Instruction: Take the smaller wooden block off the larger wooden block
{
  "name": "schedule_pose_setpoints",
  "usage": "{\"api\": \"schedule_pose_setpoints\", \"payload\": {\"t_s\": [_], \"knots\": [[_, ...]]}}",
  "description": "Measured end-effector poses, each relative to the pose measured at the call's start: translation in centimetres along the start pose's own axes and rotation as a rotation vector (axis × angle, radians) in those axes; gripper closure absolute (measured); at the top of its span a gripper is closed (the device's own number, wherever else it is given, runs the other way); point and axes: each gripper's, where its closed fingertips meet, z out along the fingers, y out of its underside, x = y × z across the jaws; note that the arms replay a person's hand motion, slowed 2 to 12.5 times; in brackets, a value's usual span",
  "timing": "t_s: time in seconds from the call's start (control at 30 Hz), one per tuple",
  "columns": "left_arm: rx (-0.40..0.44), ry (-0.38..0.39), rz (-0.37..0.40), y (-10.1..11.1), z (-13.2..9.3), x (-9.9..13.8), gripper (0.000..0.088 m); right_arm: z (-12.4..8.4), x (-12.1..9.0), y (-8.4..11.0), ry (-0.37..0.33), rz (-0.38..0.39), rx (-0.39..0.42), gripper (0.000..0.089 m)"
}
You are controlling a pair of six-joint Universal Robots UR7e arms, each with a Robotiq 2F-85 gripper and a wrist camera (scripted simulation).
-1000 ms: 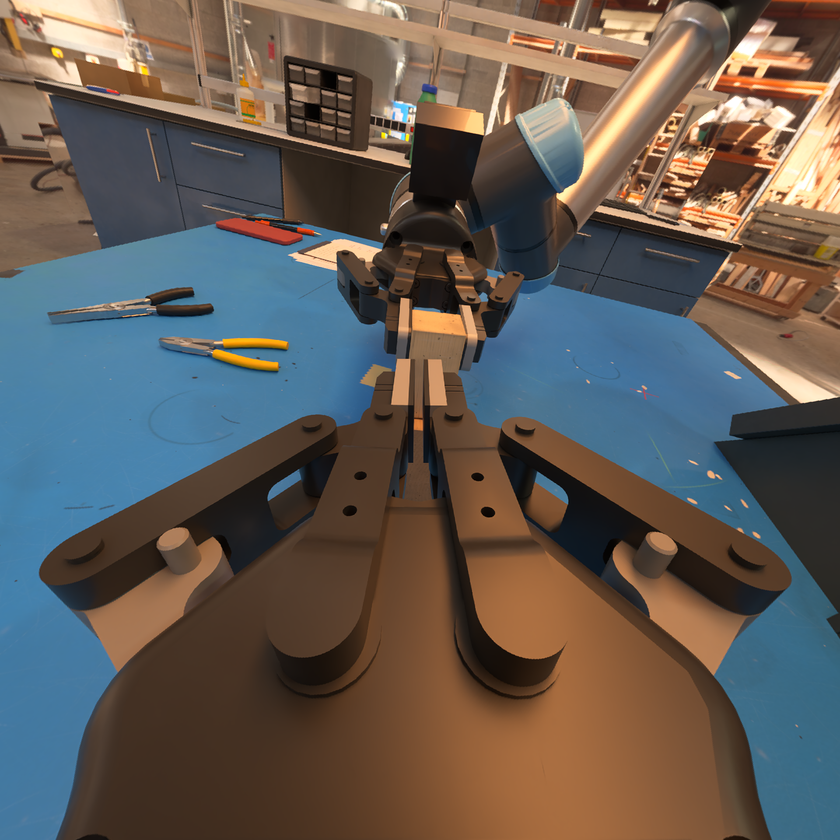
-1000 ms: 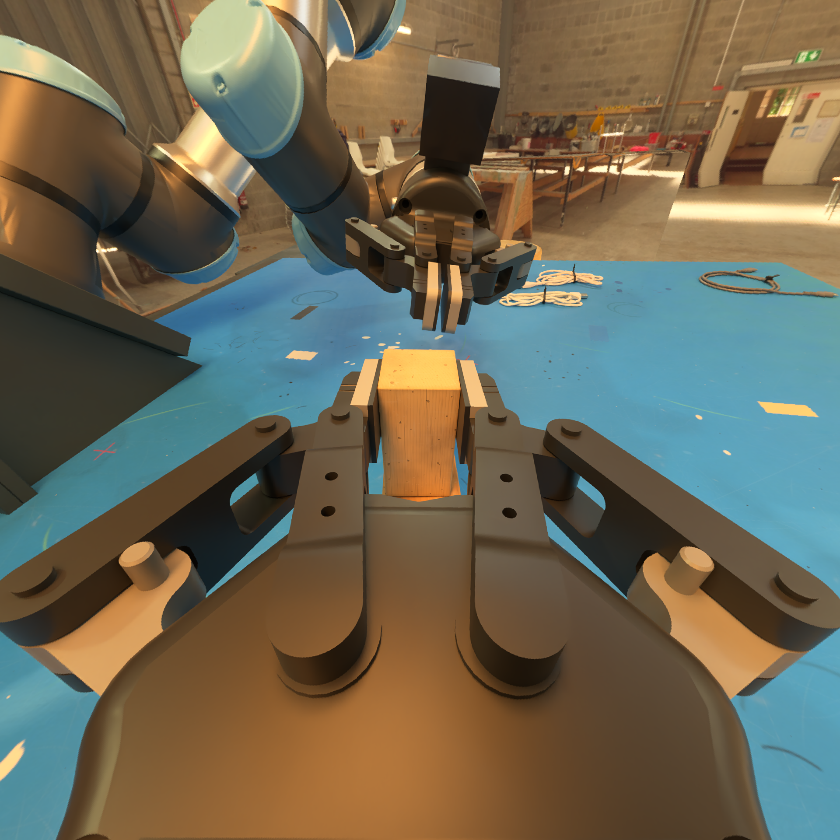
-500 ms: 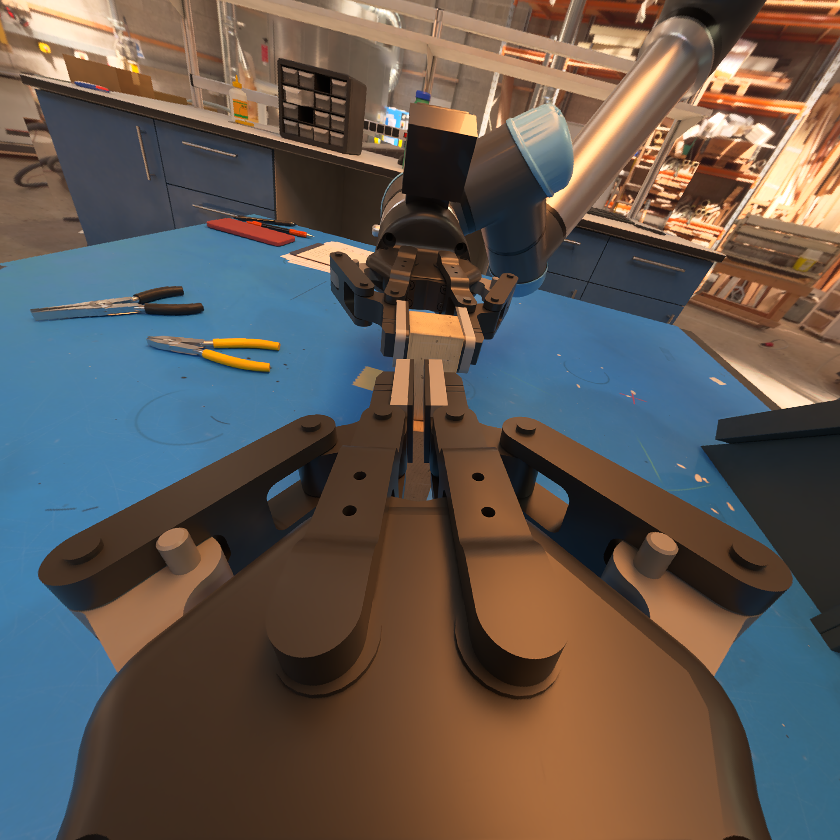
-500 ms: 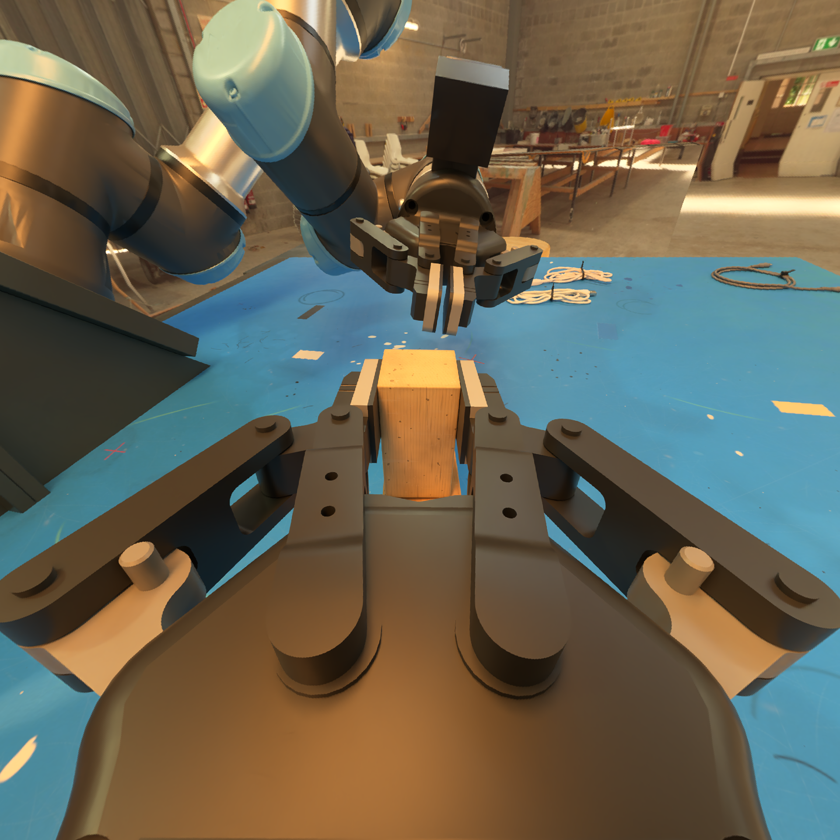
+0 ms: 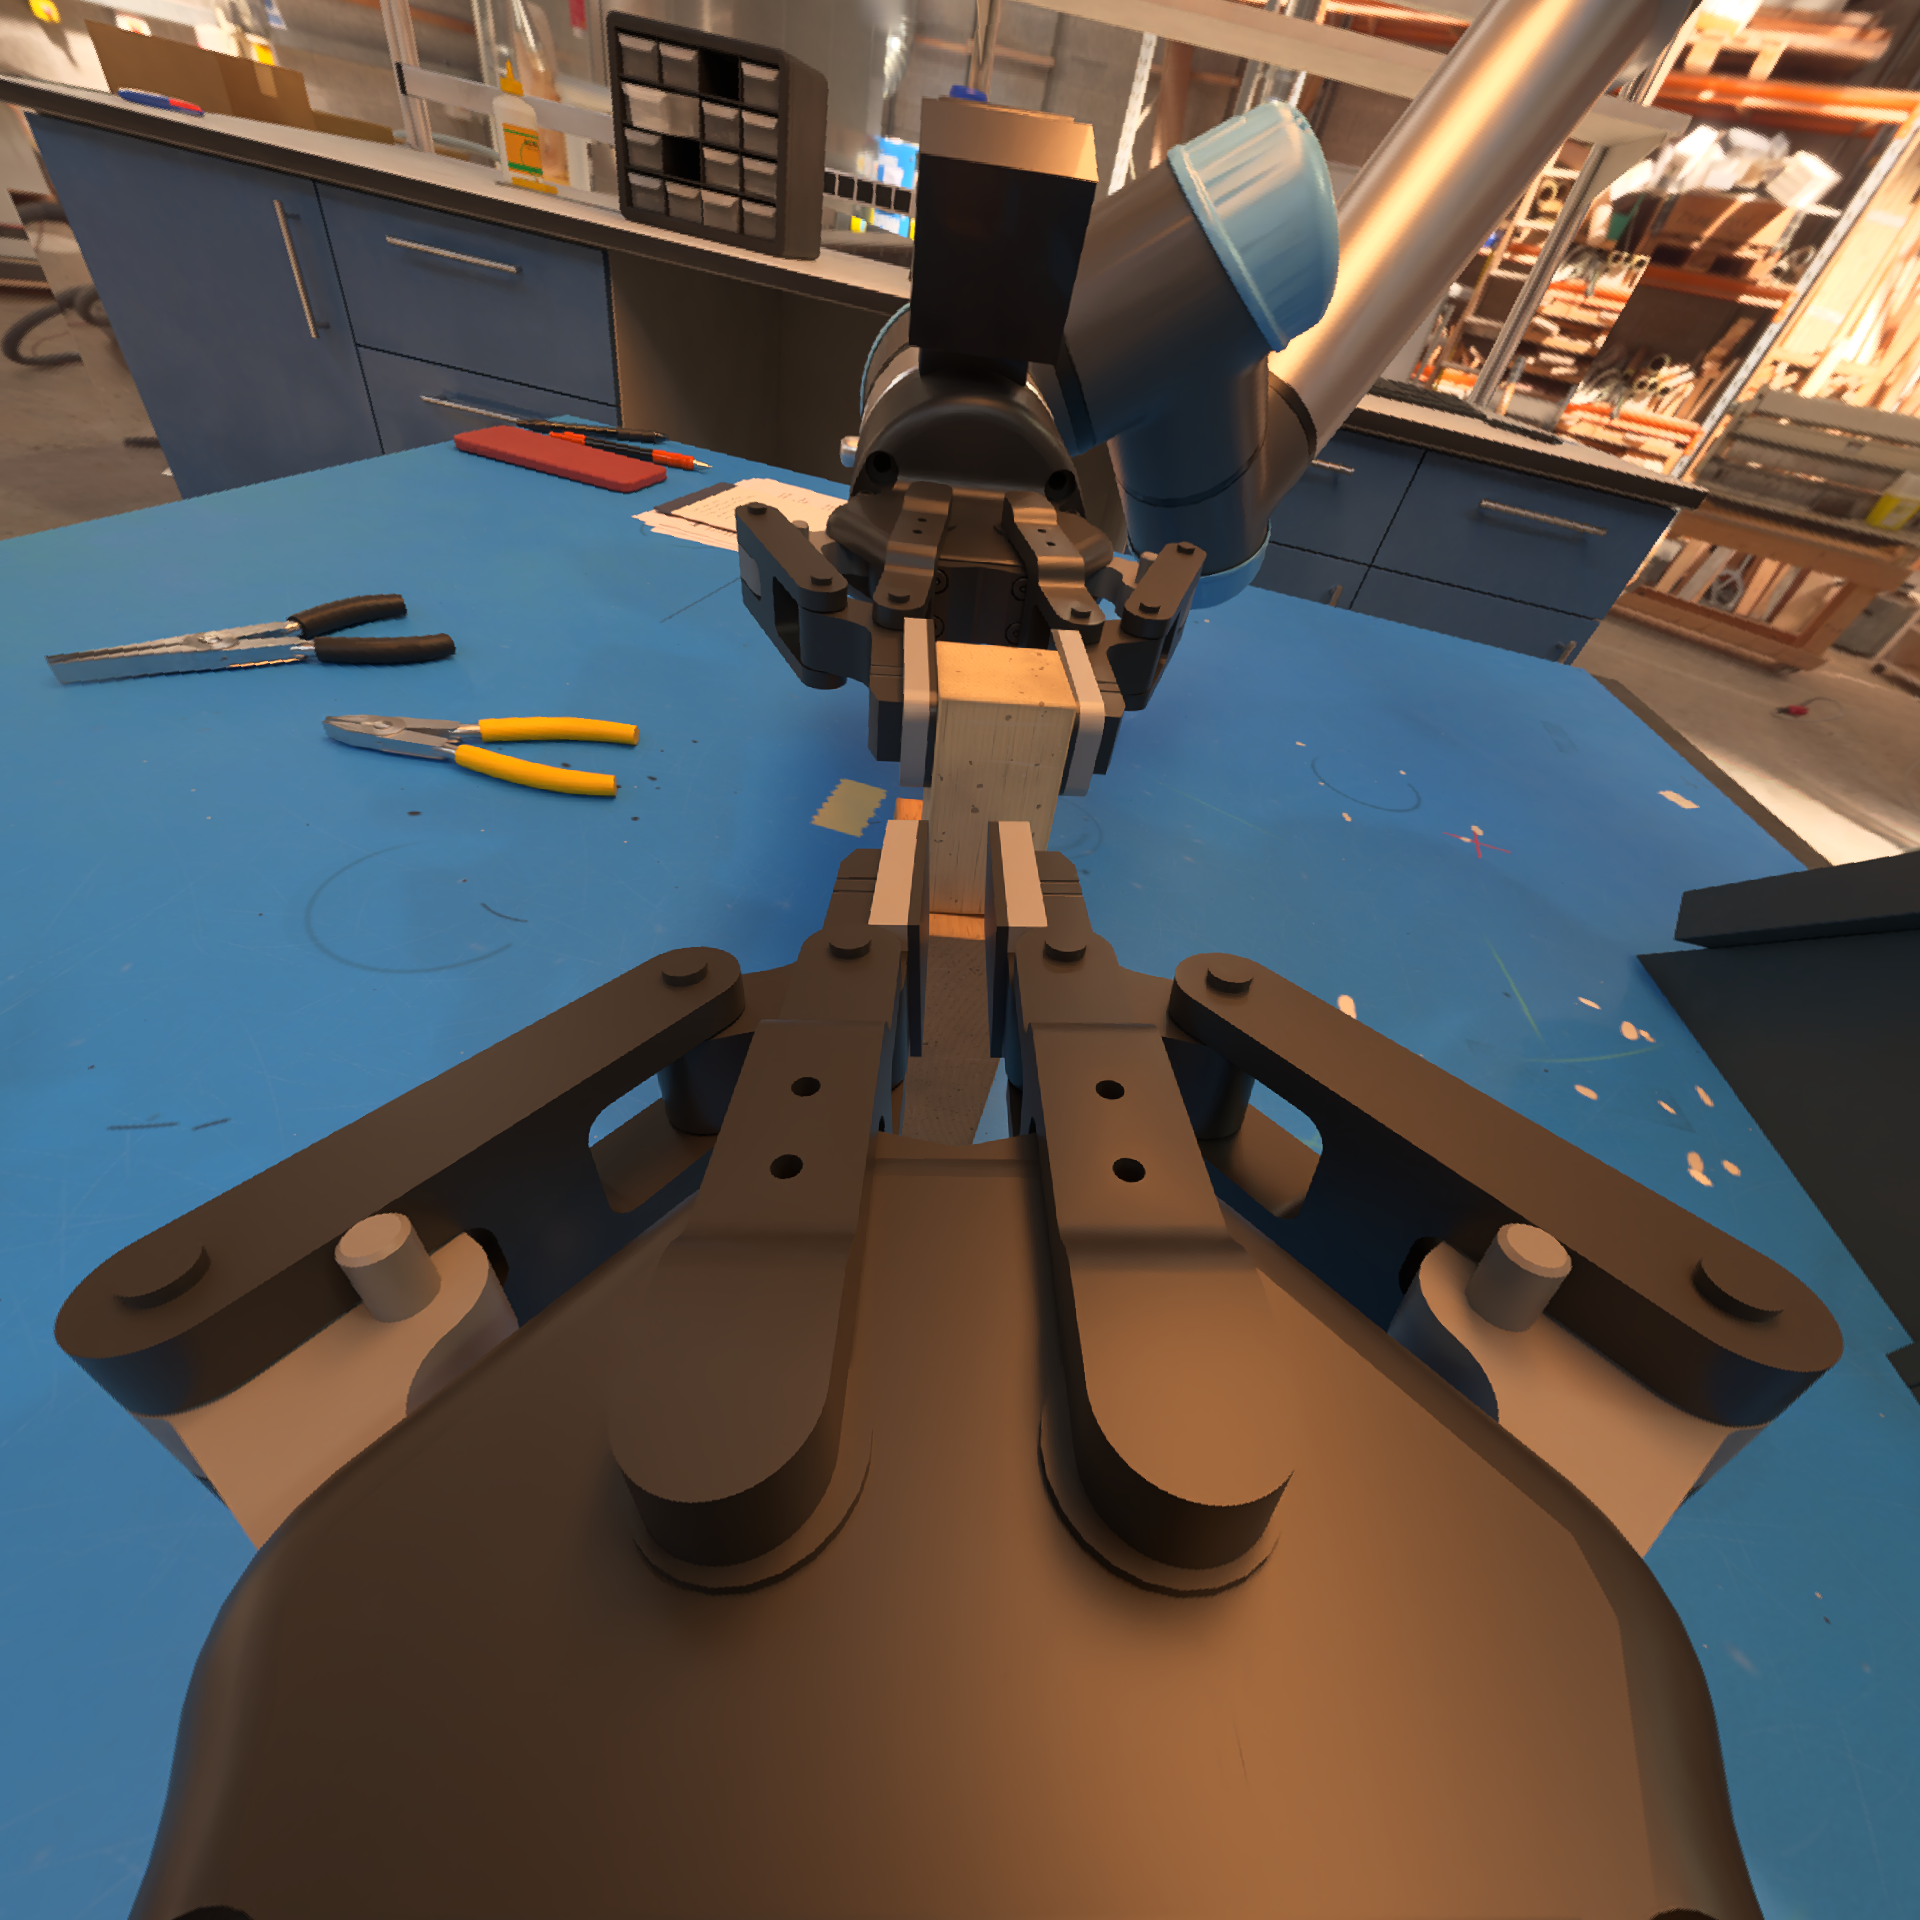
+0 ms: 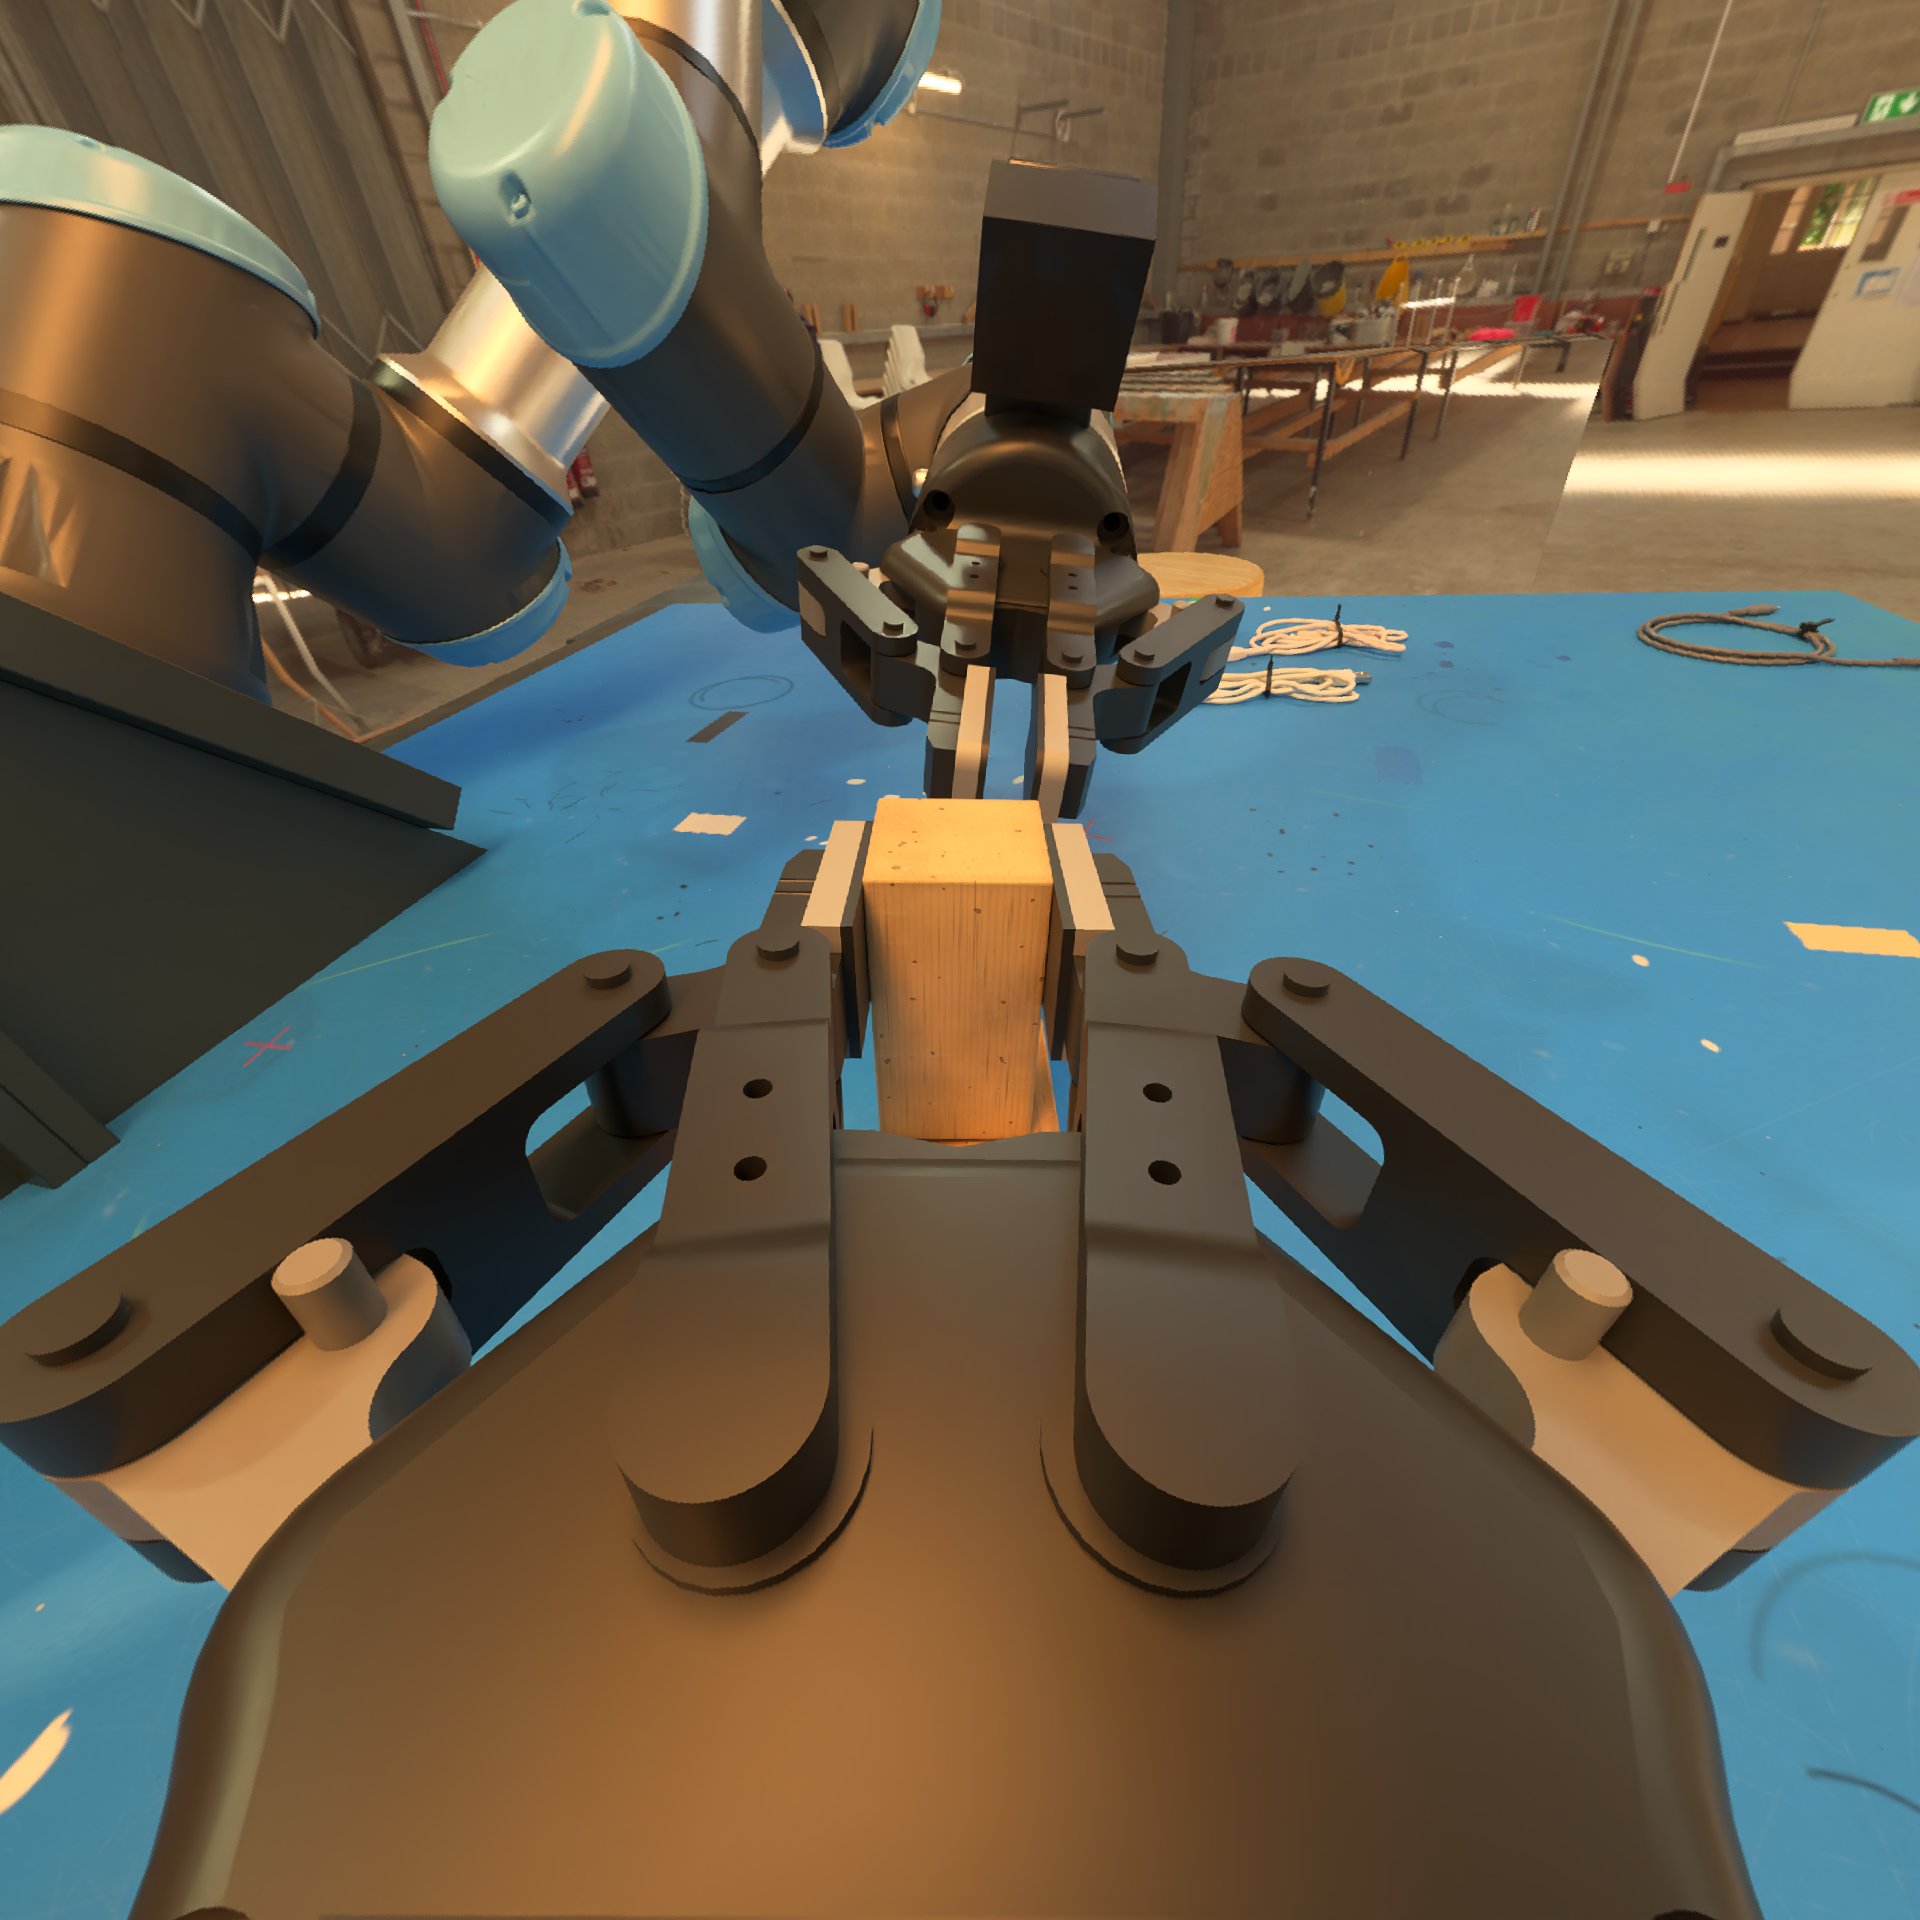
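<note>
**A:** Item one, the smaller wooden block [image 6: 956,987]?

**B:** Pale, square-ended, carried clear of the blue surface [image 5: 312,935]. The right gripper [image 6: 961,873] has its jaws pinching the block's two side faces. I judge this grip is there to take the block off the larger one.

**A:** Item two, the larger wooden block [image 5: 954,1039]?

**B:** A slim, darker strip of it showing through the gap between the fingers of the left gripper [image 5: 956,883]. Those jaws stand a little apart and pinch nothing. The block sits below the smaller one. The view is cramped there, so I cannot tell whether the two pieces touch or have parted.

**A:** How are the arms arranged?

**B:** The grippers face each other, nose to nose, with the smaller block between them. The right one holds the smaller block while the left holds nothing.

**A:** Sundries?

**B:** Yellow-handled pliers [image 5: 499,748] and black-handled pliers [image 5: 260,644] lie well off to one side. White rope coils [image 6: 1309,655] lie at the far edge. None is near the work.

**A:** Status?

**B:** Only the smaller block is gripped. Separation is not confirmed.
</note>
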Motion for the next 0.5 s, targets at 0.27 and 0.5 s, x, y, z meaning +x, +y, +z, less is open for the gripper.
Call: {"api": "schedule_pose_setpoints", "payload": {"t_s": [0.27, 0.5], "knots": [[-0.002, -0.008, 0.017, -0.05, 0.31, 0.02, 0.0798, -0.01, -0.01, 0.0, -0.003, 0.003, -0.004, 0.0623], [0.007, -0.015, 0.005, -0.24, 0.51, -0.11, 0.0812, -0.04, 0.03, 0.0, -0.001, 0.006, -0.001, 0.0623]]}}
